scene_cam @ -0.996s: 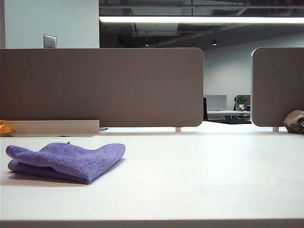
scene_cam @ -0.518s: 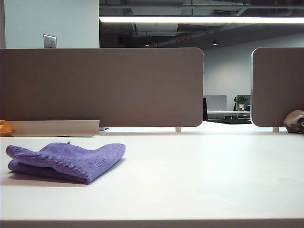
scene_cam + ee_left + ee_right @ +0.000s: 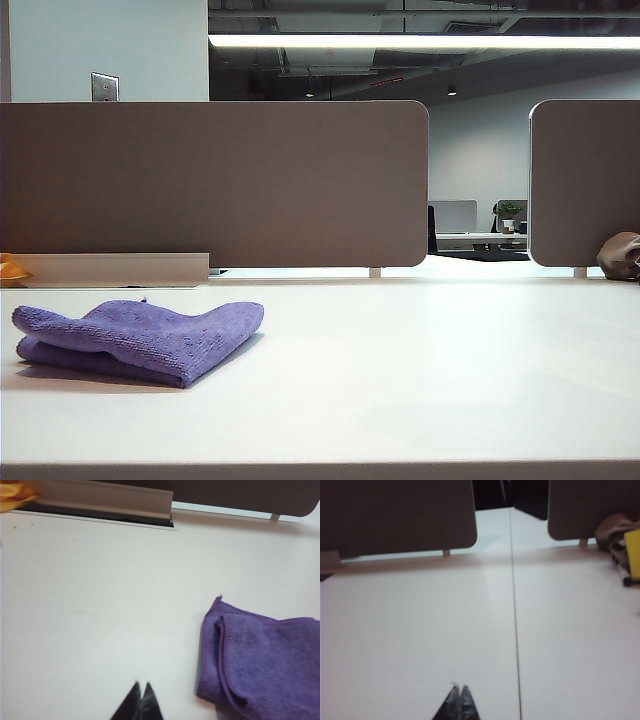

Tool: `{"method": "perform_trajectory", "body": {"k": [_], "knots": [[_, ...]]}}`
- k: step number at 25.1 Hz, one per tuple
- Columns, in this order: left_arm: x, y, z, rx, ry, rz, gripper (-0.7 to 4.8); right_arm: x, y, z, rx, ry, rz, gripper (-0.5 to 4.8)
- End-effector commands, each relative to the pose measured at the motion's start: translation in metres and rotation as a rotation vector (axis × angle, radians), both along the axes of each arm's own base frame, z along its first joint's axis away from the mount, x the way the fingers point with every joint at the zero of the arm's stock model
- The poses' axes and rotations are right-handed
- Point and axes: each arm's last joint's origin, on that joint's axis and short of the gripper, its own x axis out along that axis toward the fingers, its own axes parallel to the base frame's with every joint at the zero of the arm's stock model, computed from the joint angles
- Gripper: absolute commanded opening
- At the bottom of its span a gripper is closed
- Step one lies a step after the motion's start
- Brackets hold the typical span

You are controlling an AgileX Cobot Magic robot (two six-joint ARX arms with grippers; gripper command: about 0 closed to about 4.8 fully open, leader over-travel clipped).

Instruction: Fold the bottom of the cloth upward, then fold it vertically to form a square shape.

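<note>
Cloth [image 3: 140,338] unchanged from the earlier exterior frames: purple, folded into a thick layered bundle, lying on the near left of the white table [image 3: 420,370]. No arm shows in the exterior view. Left gripper [image 3: 140,696] hangs over bare table just beside the cloth, not touching it, fingertips pressed together, empty. Right gripper [image 3: 458,696] over bare table near a seam line [image 3: 515,630], tips pressed together, empty. Brownish-grey lump [image 3: 620,256] far right by the partition [image 3: 215,185]. No containers seen.
</note>
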Motion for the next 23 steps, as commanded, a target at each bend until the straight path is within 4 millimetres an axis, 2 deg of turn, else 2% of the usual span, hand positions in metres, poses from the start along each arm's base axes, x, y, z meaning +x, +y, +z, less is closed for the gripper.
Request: {"method": "perform_trajectory", "body": {"k": [1,9,23], "knots": [[0.0009,0.0002,-0.0012,0.0,-0.014,0.005,-0.05,-0.0026,-0.0035,0.0039,0.005,-0.056,-0.032,-0.05],[0.0009,0.0002,-0.0012,0.0,-0.014,0.005,-0.05,-0.0079,-0.0082,0.0104,0.008,-0.138,-0.078,-0.05],[0.0009,0.0002,-0.0012,0.0,-0.014,0.005,-0.05,-0.0078,-0.0116,0.0097,0.005,-0.135,-0.112,-0.05]]}}
